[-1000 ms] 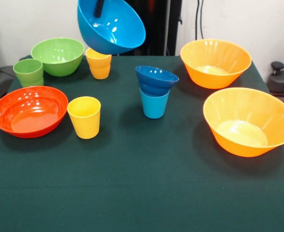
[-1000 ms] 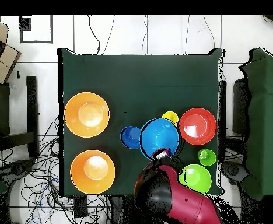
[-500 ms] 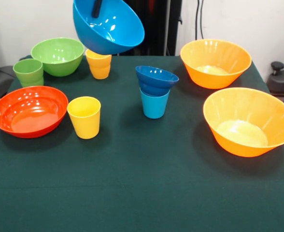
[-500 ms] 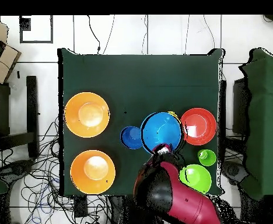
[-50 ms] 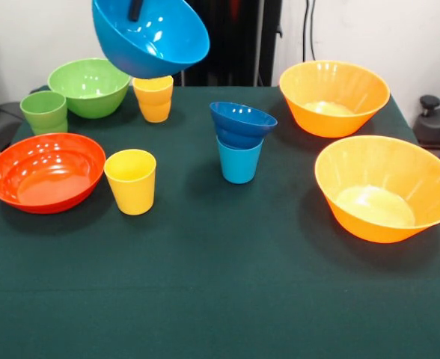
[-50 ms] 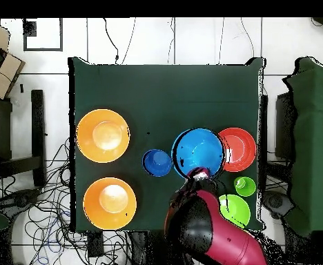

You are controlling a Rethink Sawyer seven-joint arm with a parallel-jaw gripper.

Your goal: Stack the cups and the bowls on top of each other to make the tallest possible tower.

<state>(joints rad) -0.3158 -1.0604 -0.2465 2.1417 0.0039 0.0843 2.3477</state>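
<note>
Carrying the medium light blue glossy plastic bowl [image 5: 150, 35] tilted high above the table, my gripper [image 5: 135, 9] clamped on its rim, I am judging it should be levelled over the wide red-orange bowl [image 5: 46, 171] before lowering.

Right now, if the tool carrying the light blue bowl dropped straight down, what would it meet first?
The tool grips the rim of the light blue bowl. In the overhead view that bowl overlaps the red-orange bowl and hides the near yellow cup, so it would likely meet one of those; depth leaves it unclear.
</note>
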